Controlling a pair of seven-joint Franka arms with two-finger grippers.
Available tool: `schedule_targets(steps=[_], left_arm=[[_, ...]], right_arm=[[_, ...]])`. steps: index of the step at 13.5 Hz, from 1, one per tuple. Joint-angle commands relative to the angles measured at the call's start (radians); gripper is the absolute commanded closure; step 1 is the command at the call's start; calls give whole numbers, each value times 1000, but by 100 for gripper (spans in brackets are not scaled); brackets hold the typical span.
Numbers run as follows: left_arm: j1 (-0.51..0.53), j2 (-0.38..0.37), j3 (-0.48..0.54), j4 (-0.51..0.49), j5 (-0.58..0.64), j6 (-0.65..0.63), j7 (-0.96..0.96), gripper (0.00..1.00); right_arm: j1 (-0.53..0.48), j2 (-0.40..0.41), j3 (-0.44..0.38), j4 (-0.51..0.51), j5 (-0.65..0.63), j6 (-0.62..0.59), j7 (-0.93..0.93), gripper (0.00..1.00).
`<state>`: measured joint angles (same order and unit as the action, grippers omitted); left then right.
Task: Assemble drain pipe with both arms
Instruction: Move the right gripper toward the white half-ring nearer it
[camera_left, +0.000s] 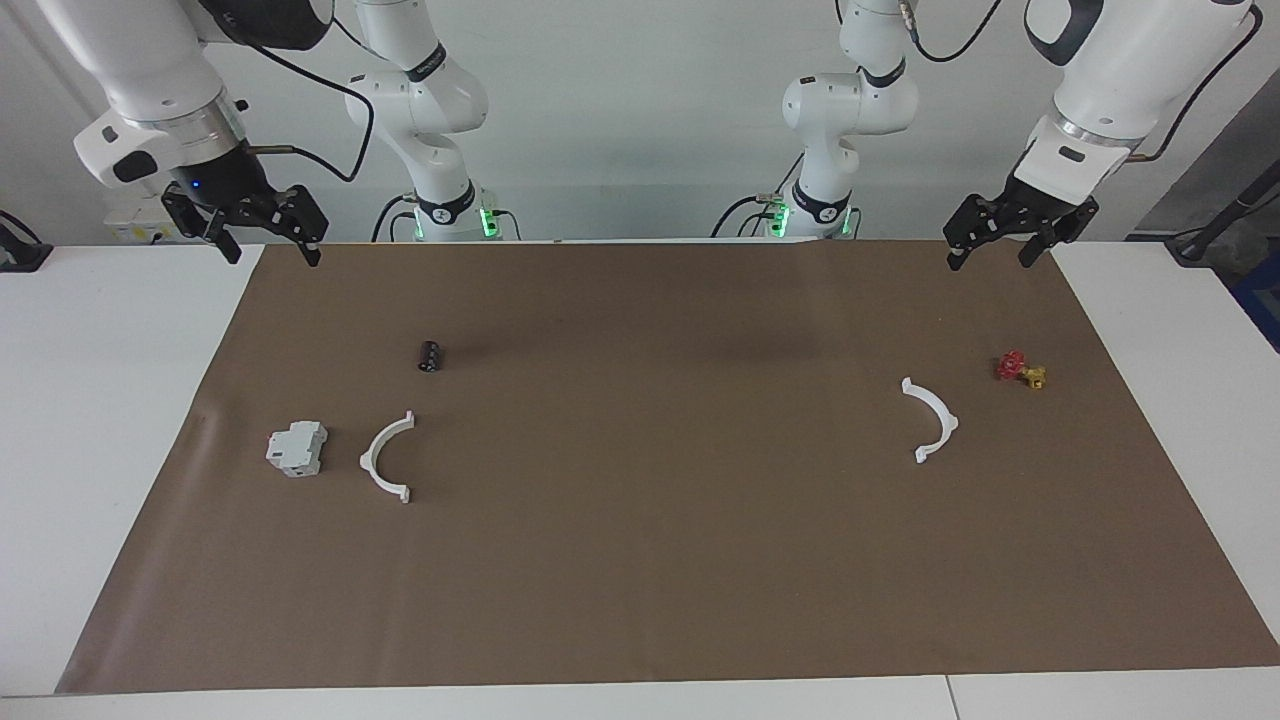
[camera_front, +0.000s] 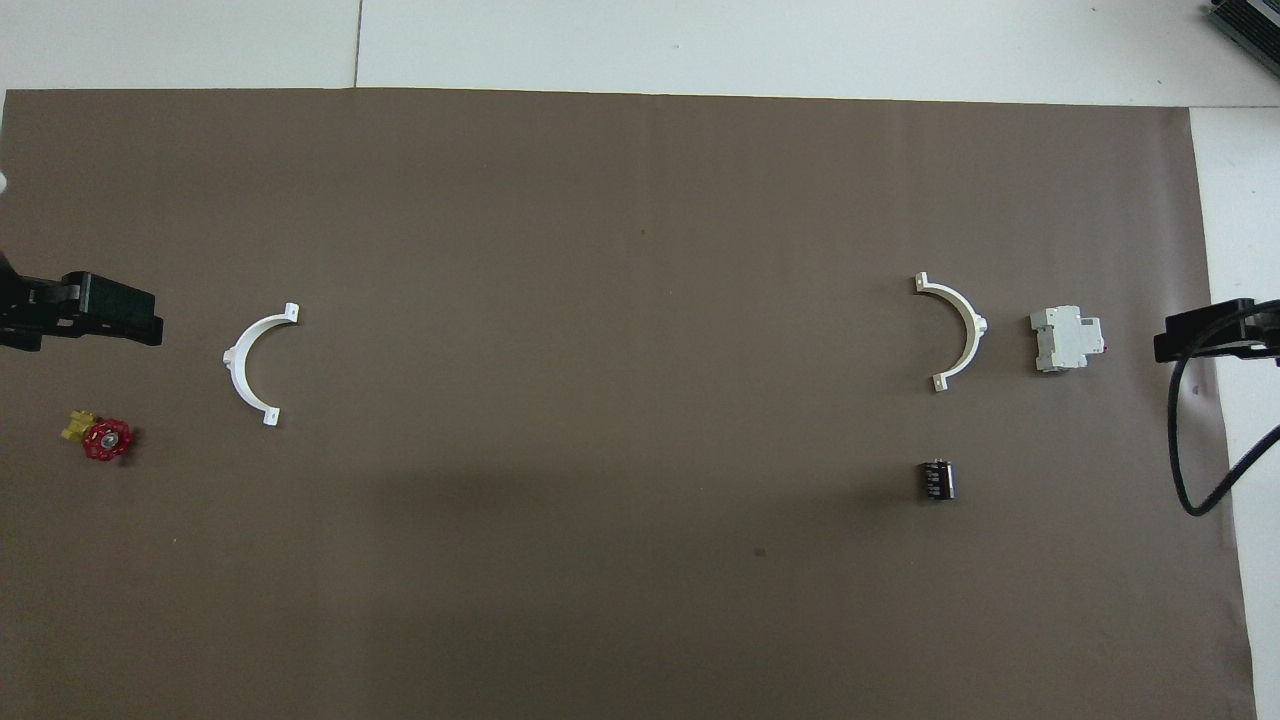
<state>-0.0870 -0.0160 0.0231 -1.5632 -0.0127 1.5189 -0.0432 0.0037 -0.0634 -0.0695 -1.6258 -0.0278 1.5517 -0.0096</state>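
Left gripper (camera_left: 990, 250): raised over the brown mat (camera_left: 640, 600), about midway between its long edges, at the left arm's end of the table; fingers apart with a clear gap, nothing between them. In the overhead view only its black tip (camera_front: 85, 312) shows at the frame's edge.
Right gripper (camera_left: 272, 248): raised over the middle of the mat's edge at the right arm's end; fingers spread wide, holding nothing. The overhead view shows its tip (camera_front: 1210, 335) and a loop of black cable (camera_front: 1190, 450).
First half-ring (camera_left: 932, 420): white plastic arc with small tabs, flat on the mat toward the left arm's end (camera_front: 256, 366); its open side faces the middle of the table.
Second half-ring (camera_left: 386, 457): the same kind of arc, flat on the mat toward the right arm's end (camera_front: 955, 332); its open side also faces the middle. The two halves lie well apart, not joined.
Valve piece (camera_left: 1020, 370): red handwheel on a yellow body, near the first half-ring, closer to the robots and closer to the mat's end (camera_front: 102, 437).
Grey-white block (camera_left: 297, 448): boxy, just beside the second half-ring's curved back, not touching (camera_front: 1066, 339).
Black cylinder (camera_left: 430, 355): small, lying on its side, nearer to the robots than the second half-ring (camera_front: 936, 478).
Table (camera_left: 100, 420): white, bare around the mat.
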Motion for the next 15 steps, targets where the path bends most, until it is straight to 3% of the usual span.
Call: schedule_targets(steps=[1,4,7,9,15], left_arm=[[-14,-19,8,-12,11,-5,6,0],[-14,-19,8,-11,13,-5,6,0],[-14,-19,11,-11,13,-6,8,0],[-14,-19,8,-12,13,-6,8,0],[-14,-19,8,-11,13,-5,8,0]], right_arm=[[-2,-21,4,-25,-1,18,-4,0],[-2,-23,5,-40,5,25,29,0],[2,-56,5,-147,22,152,40,0],[2,-35,4,-216,61,290,30,0],[2,233,4,-310,106,669,-146,0]])
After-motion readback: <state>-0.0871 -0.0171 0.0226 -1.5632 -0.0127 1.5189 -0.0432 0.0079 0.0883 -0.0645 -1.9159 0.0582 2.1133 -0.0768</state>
